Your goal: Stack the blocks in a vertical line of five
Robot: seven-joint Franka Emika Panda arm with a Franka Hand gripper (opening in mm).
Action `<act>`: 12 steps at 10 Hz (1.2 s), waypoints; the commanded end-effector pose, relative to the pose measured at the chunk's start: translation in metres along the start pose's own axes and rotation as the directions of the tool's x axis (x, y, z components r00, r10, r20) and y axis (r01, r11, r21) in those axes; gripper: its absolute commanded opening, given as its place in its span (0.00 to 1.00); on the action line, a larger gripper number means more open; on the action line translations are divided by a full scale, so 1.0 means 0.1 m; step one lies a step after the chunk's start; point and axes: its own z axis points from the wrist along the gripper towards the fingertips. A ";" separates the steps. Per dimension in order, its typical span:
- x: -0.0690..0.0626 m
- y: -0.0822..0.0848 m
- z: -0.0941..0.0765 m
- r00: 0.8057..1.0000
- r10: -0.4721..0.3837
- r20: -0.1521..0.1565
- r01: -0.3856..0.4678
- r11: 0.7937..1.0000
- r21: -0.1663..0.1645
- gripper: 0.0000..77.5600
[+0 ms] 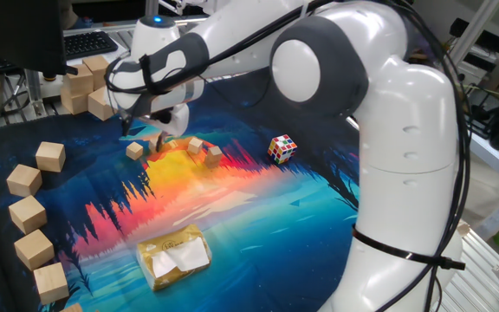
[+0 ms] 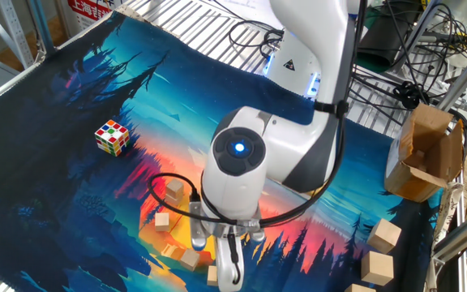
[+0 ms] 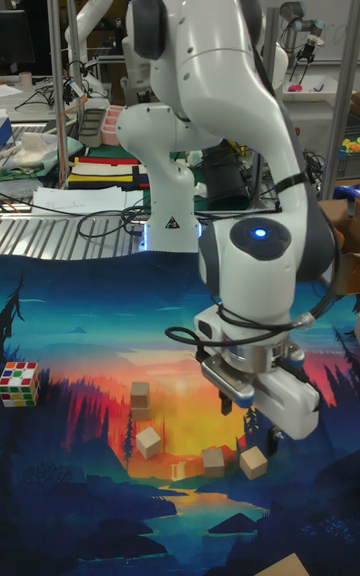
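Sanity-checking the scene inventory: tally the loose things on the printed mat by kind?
Tiny light-tan wooden cubes: 5
Larger pale wooden cubes: 10 showing, one cut off by the frame edge; the back pile may hide more
Multicoloured puzzle cube: 1
Yellow crinkled packet: 1
Total: 17

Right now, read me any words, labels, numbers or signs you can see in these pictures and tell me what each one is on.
No text reads clearly in any view.
Red sign at the top edge of the other fixed view: white characters, cut off and too blurred to read.
Triangle sticker on the arm base: a warning symbol, no readable words.
Yellow packet on the mat: white label, print too small to read.
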 end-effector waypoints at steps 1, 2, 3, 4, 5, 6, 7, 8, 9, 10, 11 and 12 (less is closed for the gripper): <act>0.04 0.08 0.07 0.999 0.025 0.021 -0.025 1.000 -0.008 1.00; 0.04 0.09 0.09 0.999 0.033 0.028 -0.032 0.999 -0.008 1.00; 0.04 0.09 0.09 0.999 0.032 0.028 -0.032 0.999 -0.008 1.00; 0.02 0.11 0.11 0.999 0.035 0.029 -0.034 0.999 -0.010 1.00; 0.01 0.13 0.13 0.999 0.035 0.029 -0.035 0.999 -0.011 1.00; 0.00 0.14 0.16 0.999 0.035 0.033 -0.034 0.999 -0.016 1.00; -0.02 0.15 0.18 0.999 0.034 0.038 -0.033 0.999 -0.019 1.00; -0.01 0.15 0.18 0.999 0.037 0.038 -0.036 0.999 -0.019 1.00; -0.01 0.15 0.17 0.999 0.038 0.038 -0.037 0.999 -0.019 1.00; -0.01 0.16 0.17 0.999 0.038 0.038 -0.038 0.999 -0.019 1.00; -0.01 0.16 0.17 0.998 0.043 0.035 -0.043 0.999 -0.020 1.00; -0.01 0.15 0.18 0.998 0.046 0.030 -0.045 0.999 -0.020 1.00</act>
